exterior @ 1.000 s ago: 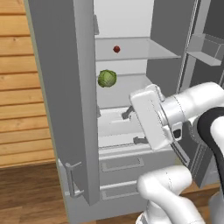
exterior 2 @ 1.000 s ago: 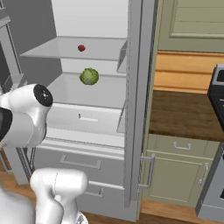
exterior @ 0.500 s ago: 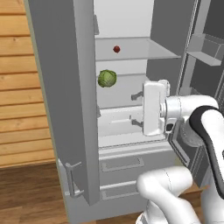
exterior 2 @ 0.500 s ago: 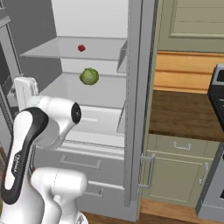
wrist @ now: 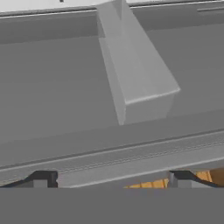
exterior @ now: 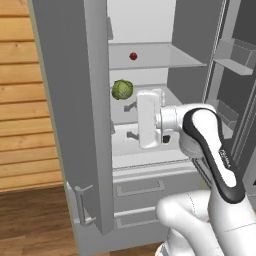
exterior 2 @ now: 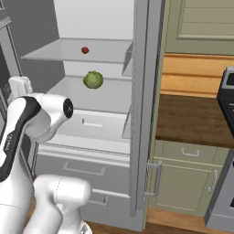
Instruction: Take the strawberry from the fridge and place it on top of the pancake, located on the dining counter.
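1. Left base view: we read faint grey lettering along the dark forearm cover of the arm [exterior: 220, 160]. It is too small to make out. We find no other labels or writing.
2. The fridge [exterior: 70, 125] stands with both doors open. The strawberry [exterior: 133, 56] lies on the upper white shelf [exterior: 165, 59], towards the back and left of the shelf's middle.
3. The cabbage [exterior: 122, 89] sits one shelf lower, below and slightly left of the strawberry.
4. The fingers [exterior: 131, 120] point left in front of the fridge at the level of the cabbage shelf, just right of and below the cabbage. One dark tip sits near the cabbage and the other lower down. They are spread wide with nothing between them.
5. The strawberry is above the fingers, one shelf up and well apart from them. There is no contact.
6. Right base view: we see the strawberry [exterior 2: 85, 50] on the upper shelf with the cabbage [exterior 2: 93, 79] below it and a bit to the right. The white hand [exterior 2: 19, 84] pokes up at the left edge by the left door.
7. Hand view: both dark tips [wrist: 41, 178] sit far apart at the bottom with an empty gap between them. They face the grey inner side of the left fridge door with a door shelf.
8. Right of the fridge we see a dark wooden desk [exterior 2: 192, 119] over pale green cabinets [exterior 2: 187, 178].
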